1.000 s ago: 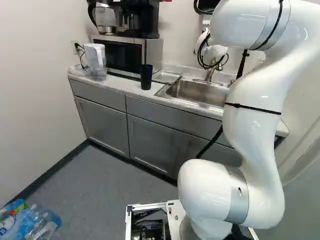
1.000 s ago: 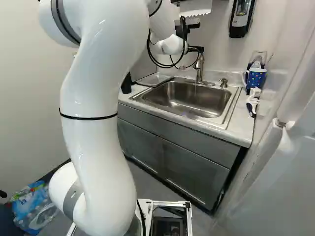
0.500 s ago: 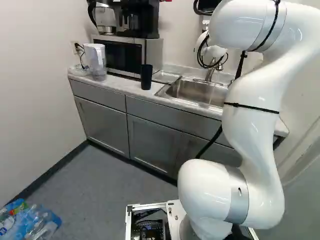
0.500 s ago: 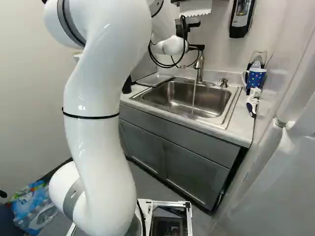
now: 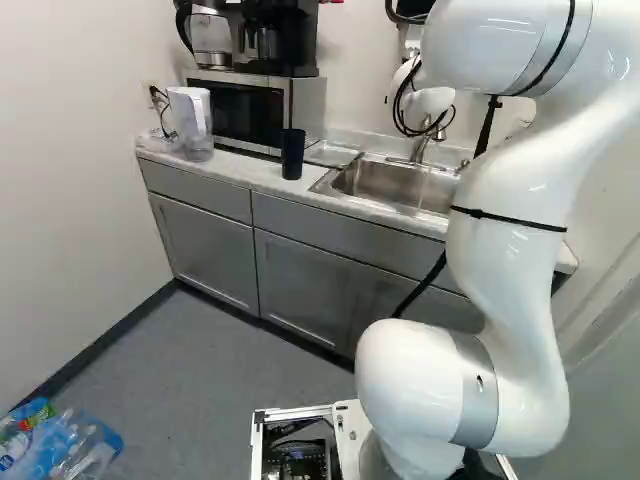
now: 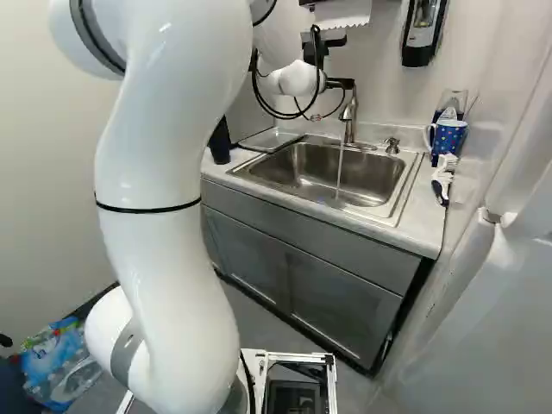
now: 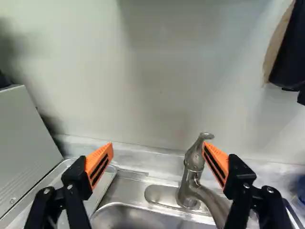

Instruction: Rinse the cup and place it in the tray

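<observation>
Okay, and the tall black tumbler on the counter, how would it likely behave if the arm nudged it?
The tumbler is tall and narrow, so a push near its rim would probably tip it. Its body looks round, so it might then roll along the counter. The walls seem stiff rather than floppy.

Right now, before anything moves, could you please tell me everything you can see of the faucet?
The faucet is silver-grey, apparently brushed metal, with an upright rounded body, one lever tilted upward on top, and a downward-curving spout. Its oblong base plate sits on the sink's rear rim, near the wall. In the right base view, a thin water stream falls from it into the basin. In the wrist view, one finger of the open tool overlaps it; whether they touch, I cannot tell.
</observation>
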Controlling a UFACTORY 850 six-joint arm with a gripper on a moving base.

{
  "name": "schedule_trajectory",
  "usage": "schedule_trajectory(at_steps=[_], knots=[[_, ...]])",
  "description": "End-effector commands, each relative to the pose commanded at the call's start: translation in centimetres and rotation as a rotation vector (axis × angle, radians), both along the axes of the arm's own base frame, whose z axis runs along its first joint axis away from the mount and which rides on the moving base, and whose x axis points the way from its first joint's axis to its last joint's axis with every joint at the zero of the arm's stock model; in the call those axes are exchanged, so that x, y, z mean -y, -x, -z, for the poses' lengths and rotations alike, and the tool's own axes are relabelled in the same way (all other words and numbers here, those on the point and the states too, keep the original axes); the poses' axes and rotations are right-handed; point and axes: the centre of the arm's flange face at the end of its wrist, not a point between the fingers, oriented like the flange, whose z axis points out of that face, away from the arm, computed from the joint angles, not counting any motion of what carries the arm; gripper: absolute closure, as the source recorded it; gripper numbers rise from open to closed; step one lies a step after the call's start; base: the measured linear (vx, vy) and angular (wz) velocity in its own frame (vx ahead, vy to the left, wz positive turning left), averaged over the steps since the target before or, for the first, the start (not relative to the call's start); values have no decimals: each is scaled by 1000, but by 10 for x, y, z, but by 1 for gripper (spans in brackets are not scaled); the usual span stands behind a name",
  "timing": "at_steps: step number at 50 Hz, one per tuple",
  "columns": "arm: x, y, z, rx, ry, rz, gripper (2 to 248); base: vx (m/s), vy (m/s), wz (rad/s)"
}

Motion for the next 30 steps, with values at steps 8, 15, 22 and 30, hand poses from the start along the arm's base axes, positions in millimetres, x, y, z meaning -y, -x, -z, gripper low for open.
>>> schedule_trajectory(at_steps=[8,15,22,30], knots=[[-11,13,-2,-6,-2,-10,3,0,0,0],[-21,25,-2,-15,-5,-19,3,0,0,0],[-31,36,-2,-38,-13,-28,3,0,0,0],[-42,50,1,-80,-26,-38,3,0,0,0]])
